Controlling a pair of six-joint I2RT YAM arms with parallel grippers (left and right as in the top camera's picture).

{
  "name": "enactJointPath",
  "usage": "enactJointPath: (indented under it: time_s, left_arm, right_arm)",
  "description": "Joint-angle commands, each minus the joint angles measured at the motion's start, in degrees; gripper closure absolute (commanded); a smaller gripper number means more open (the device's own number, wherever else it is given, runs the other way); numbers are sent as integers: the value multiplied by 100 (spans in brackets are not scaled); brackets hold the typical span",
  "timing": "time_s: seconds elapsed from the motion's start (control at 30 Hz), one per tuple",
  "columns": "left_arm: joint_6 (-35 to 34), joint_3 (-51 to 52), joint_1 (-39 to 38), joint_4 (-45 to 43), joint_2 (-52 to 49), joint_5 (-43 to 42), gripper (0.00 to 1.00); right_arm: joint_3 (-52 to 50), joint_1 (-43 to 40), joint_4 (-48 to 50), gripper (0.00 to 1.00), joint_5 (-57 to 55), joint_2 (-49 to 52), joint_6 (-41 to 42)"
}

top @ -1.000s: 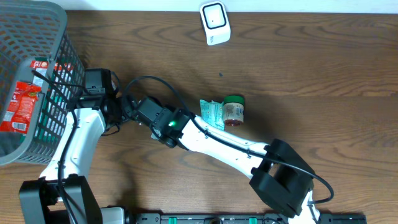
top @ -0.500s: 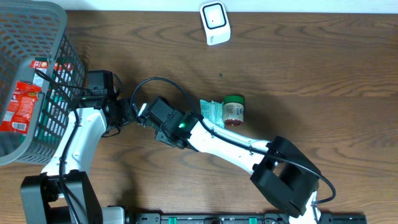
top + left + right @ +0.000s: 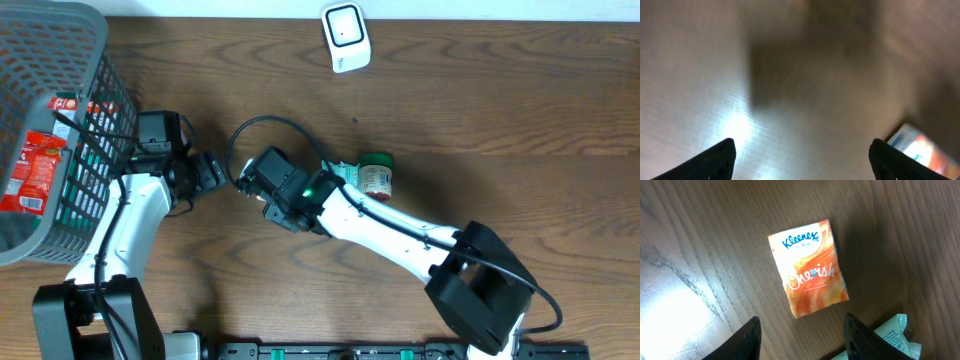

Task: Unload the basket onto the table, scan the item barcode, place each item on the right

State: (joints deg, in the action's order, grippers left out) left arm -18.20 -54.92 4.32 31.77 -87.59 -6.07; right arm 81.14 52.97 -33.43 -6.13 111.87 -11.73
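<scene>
Tissue pack [image 3: 810, 275] lies flat on the table [image 3: 500, 100], name side up, near the green pack [image 3: 890, 335] but not touching it; no barcode shows on this side, so it is likely underneath. Right gripper [image 3: 801, 322] hangs just above the tissue pack with its jaws apart and nothing between them; it holds nothing. Left gripper [image 3: 802, 145] points down at the table on the far side of the tissue pack from the green pack; its jaws are spread wide and hold nothing too; its picture is blurry, but the orange corner shows at one edge. Both arms meet here, likely so one can pick up the tissue pack. A jar [image 3: 377, 177] with a green lid lies right beside the green pack. The white scanner [image 3: 345, 38] sits well apart from the green pack, at the back of the table; the tissue pack must be lifted and turned to face it, so the scan is not yet done. The basket [image 3: 95, 140] stands well apart from the green pack, beyond the left arm.
</scene>
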Motion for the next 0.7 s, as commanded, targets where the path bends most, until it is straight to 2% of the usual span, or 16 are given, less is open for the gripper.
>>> enactJointPath:
  time_s: [0.0, 0.27, 0.4, 0.67]
  left_arm:
    - [-17, -72, 17, -144, 48, -11, 14]
    - [-11, -72, 17, -273, 48, 39, 14]
    - [-11, -72, 17, -273, 48, 39, 14]
    - [-11, -72, 17, -273, 48, 39, 14]
  right_arm:
    - [11, -173, 35, 51, 393, 63, -101]
    - [11, -251, 310, 46, 863, 358, -350]
    - [11, -212, 442, 50, 780, 358, -756]
    - [0, -188, 691, 56, 470, 560, -787]
